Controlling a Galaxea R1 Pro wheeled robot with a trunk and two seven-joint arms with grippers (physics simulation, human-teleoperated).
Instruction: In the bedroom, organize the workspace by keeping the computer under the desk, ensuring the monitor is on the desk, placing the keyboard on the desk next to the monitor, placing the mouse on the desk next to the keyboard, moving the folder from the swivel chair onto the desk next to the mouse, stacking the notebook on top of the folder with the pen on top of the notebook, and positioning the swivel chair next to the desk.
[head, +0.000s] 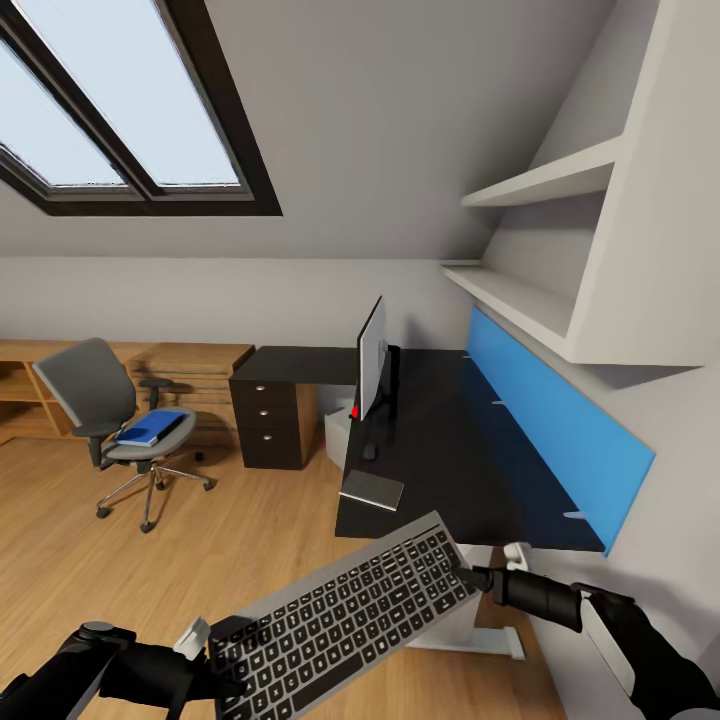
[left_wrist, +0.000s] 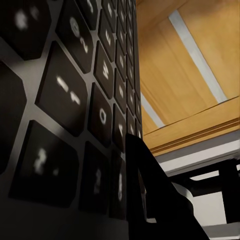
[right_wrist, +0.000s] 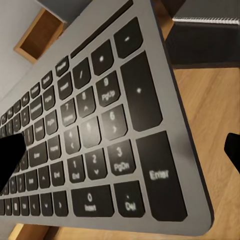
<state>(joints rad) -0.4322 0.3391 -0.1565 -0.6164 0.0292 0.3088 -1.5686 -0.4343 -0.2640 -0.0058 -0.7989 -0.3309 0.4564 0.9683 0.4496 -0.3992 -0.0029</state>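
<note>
The keyboard (head: 345, 615) hangs tilted in the air in front of the desk (head: 450, 470), held by my left gripper alone. My left gripper (head: 215, 652) is shut on its near-left end, one finger (left_wrist: 145, 195) lying against the keys (left_wrist: 75, 100). My right gripper (head: 472, 577) is open at the number-pad corner (right_wrist: 125, 140), a finger (right_wrist: 10, 157) on each side. On the desk stand the monitor (head: 371, 356), edge-on, the small mouse (head: 369, 451) and the notebook (head: 372, 489) near the front corner. The blue folder (head: 150, 427) lies on the swivel chair (head: 105, 415). The computer (head: 337, 430) sits under the desk.
A dark drawer unit (head: 268, 420) stands under the desk's left wing. A light-wood dresser (head: 190, 375) runs along the back wall behind the chair. A blue wall panel (head: 555, 420) and white shelves (head: 540, 290) hang over the desk. Open wood floor (head: 200, 540) lies on the left.
</note>
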